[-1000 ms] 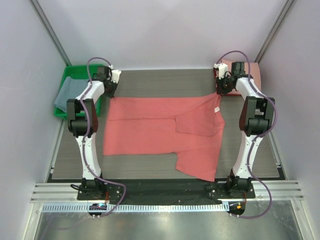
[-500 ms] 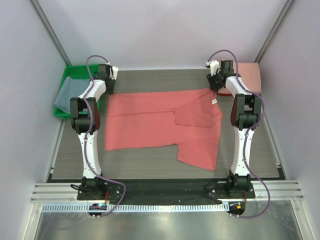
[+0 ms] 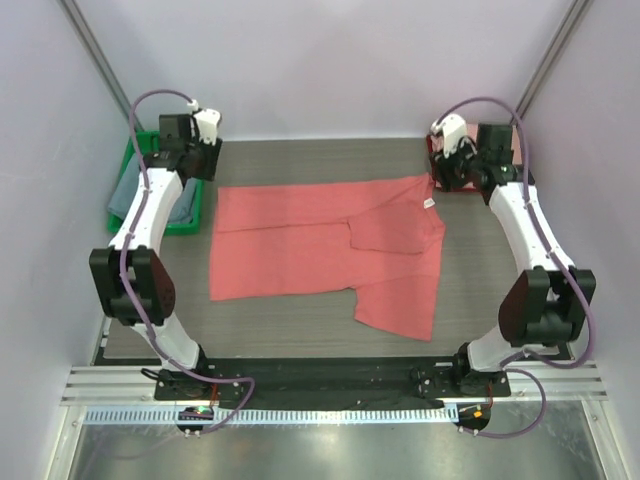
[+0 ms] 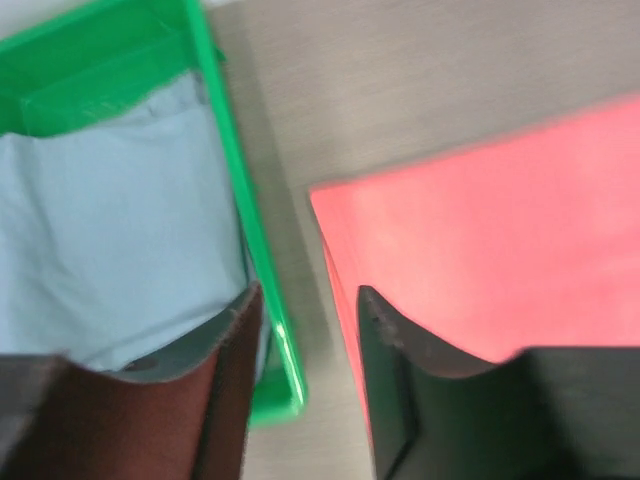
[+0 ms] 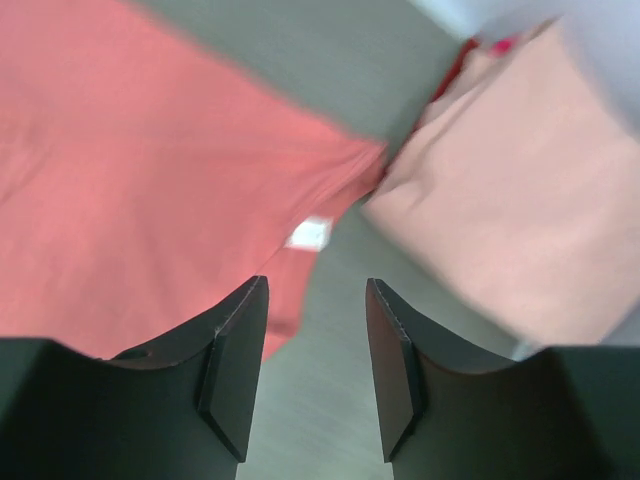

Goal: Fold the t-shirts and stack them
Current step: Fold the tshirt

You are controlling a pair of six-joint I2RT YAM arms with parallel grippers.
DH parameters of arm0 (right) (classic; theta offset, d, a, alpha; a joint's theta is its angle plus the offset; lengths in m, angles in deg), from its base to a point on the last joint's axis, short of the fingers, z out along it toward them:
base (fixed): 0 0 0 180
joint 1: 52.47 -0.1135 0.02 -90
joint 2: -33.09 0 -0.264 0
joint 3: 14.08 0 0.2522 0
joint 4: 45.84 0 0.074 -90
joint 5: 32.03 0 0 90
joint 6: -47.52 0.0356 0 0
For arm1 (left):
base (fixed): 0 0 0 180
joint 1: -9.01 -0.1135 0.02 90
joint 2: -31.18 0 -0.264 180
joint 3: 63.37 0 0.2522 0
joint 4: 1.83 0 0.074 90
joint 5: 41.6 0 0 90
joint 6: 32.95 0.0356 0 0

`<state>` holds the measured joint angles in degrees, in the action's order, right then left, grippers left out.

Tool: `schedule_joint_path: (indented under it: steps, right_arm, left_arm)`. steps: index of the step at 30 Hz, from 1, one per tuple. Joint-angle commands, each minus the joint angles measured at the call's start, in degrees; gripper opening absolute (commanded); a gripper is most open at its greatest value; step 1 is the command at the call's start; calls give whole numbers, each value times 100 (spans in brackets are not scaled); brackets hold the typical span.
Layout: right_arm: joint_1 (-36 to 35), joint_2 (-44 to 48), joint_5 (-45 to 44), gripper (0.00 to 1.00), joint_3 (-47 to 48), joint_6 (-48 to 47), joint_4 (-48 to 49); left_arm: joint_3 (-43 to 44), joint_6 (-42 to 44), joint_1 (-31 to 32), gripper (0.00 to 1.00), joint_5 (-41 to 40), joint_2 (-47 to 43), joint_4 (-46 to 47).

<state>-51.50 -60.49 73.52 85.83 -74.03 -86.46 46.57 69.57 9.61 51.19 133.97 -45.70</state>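
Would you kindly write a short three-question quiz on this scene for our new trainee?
1. True or false: the coral-red t-shirt lies on the table, gripped by neither the left claw nor the right claw.
2. What lies in the green tray? A: a grey-blue t-shirt; B: a white towel; C: nothing.
3. Fill in: the pale pink t-shirt lies nearest the ___ claw.
Key: 1 true; 2 A; 3 right.

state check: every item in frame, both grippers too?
coral-red t-shirt: spread out, partly folded, held by neither gripper
pale pink t-shirt: lying flat at the far right, looks folded
green tray: holds one shirt
grey-blue t-shirt: loose in the green tray, not folded
left gripper: open, empty
right gripper: open, empty
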Motion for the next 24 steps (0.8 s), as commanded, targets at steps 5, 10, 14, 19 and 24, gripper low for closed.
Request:
schedule_joint_path:
  steps: [5, 10, 14, 19, 24]
  right_arm:
    - [-88, 902, 870, 46, -2303, -1475, -2094]
    - [-97, 2245, 844, 48, -3612, -2661, -2465]
    - [-466, 3746, 879, 48, -4727, -4277, -2911]
    - [-659, 4699, 1134, 47, -5397, -6551, -3914]
    - [-695, 4745, 1274, 47, -5872, -7549, -4056]
  left_arm:
    - [-2109, 1068, -34, 34, 794, -943, -1532]
    - [-3262, 2096, 177, 33, 531, -1822, -1551]
    - [-3633, 2063, 221, 33, 319, -1789, -1270]
    - [-3020, 1282, 221, 35, 231, -912, -1313]
    - [-2263, 946, 212, 39, 205, -347, -1489]
